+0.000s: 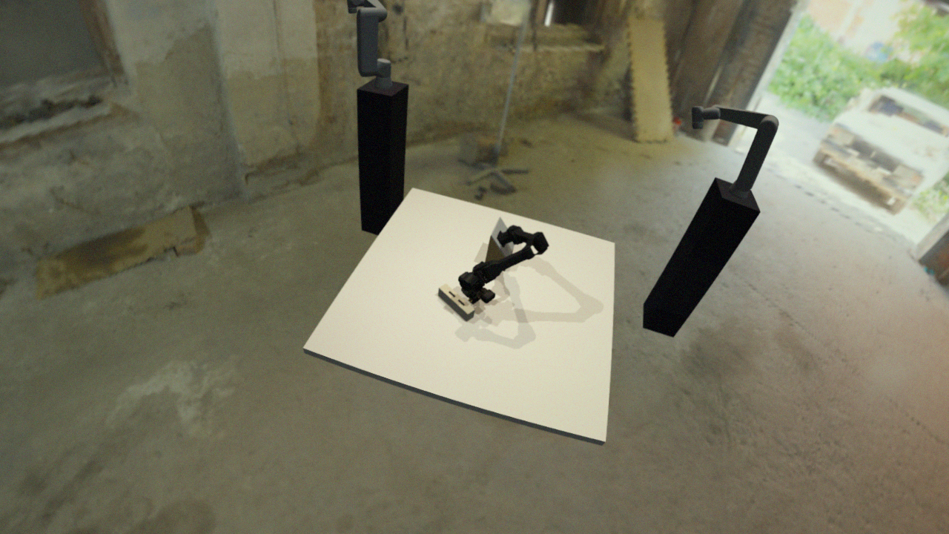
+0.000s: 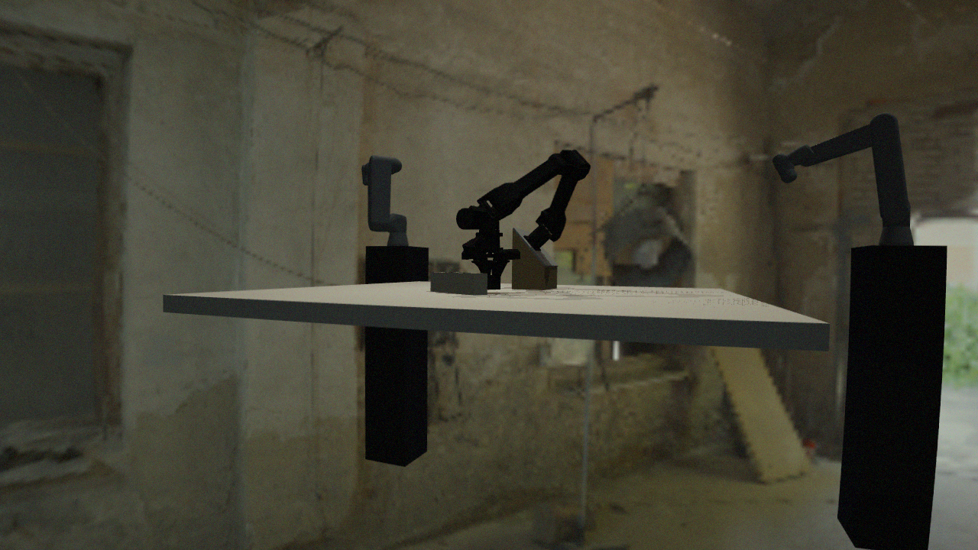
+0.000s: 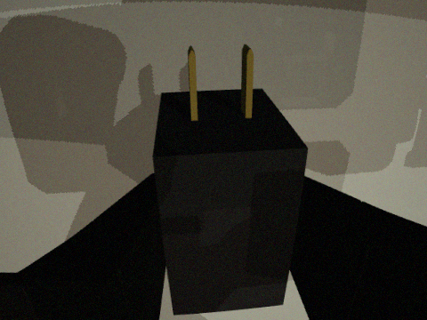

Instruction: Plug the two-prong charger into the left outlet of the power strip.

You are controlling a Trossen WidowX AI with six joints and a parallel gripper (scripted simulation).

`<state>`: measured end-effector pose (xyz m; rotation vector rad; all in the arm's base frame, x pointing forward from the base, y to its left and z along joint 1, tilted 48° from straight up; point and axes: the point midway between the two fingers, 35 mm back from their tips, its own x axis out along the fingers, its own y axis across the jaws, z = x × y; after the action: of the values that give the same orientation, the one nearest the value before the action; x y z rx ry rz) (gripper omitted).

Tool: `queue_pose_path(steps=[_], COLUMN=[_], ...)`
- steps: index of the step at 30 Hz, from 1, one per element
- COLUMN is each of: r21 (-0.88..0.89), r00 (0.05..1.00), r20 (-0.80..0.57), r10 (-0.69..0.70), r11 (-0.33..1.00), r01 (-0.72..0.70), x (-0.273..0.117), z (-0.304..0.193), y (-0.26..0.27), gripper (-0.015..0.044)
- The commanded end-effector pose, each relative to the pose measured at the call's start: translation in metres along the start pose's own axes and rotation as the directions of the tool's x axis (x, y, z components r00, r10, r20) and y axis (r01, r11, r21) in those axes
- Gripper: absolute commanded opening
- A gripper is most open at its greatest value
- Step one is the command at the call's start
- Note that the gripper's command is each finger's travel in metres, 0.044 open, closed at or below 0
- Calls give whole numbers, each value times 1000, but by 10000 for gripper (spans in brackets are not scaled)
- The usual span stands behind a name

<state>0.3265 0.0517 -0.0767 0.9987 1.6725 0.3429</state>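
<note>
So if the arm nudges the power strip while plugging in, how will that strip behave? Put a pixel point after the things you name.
The power strip [image 1: 456,302] [image 2: 458,283] looks like a rigid block, so it probably wouldn't bend. Lying low and long on the table [image 1: 398,345] [image 2: 615,329], it seems likelier to slide than tip, and its flat sides make rolling unlikely.

Charger prongs [image 3: 249,84] of brassy metal.

You have one power strip [image 1: 455,302] [image 2: 458,283] and one charger [image 3: 231,222] with two prongs [image 3: 193,84]. Around you stand three arms [image 1: 516,259] [image 2: 525,191], two black pedestals [image 1: 382,159] [image 2: 892,383] and one white tabletop [image 1: 398,358] [image 2: 615,329].
</note>
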Motion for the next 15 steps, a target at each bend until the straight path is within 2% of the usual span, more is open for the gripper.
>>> queue_pose_path(steps=[1,15], r21=[12,38], r00=[1000,1000], r20=[-2,-2], r10=[4,5], r11=[1000,999], r01=[-4,-5], x=[0,0], z=[4,17], y=[0,-1], gripper=[0,0])
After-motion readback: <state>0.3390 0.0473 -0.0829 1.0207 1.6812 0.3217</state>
